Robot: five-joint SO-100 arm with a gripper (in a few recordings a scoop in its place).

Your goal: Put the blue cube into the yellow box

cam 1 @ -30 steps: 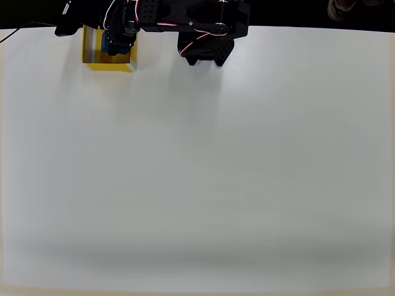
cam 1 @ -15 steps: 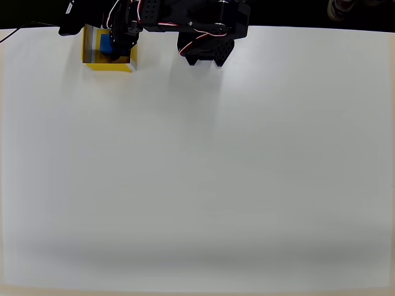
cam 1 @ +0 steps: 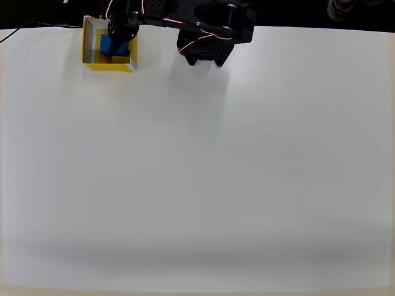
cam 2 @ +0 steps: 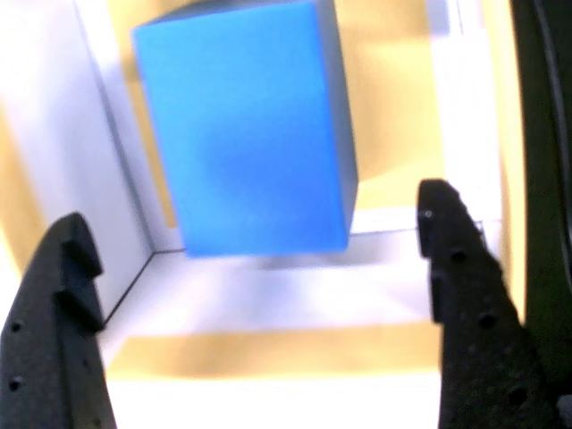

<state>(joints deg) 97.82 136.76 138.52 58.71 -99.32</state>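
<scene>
Risk now lies mostly in the withdrawal. From the overhead view we see the blue cube [cam 1: 113,47] lying inside the yellow box [cam 1: 89,60], which sits at the far left corner of the table [cam 1: 197,172], close to its far edge. The gripper [cam 1: 121,29] hangs over the box's far right part, and the dark arm reaches back to its base [cam 1: 205,52] further right along that far edge. If we lift away at a slant, a finger could catch the thin right wall and drag or tip the box; being so near the edge, it has little room to slide. We judge a straight rise safest. Nothing else stands on the table, so no obstacle blocks the way out.

From the wrist view, the cube [cam 2: 246,125] rests on the yellow floor, just beside a white wall [cam 2: 107,152], perhaps touching it; we cannot tell. The fingers are spread apart and grasp nothing: the left finger [cam 2: 58,331] and the right finger [cam 2: 469,313] stand clear on either side, nearer the camera than the cube. The box's right wall [cam 2: 268,299] runs between the fingertips, and clipping it on the way up is the hazard. We judge the placing done.
</scene>
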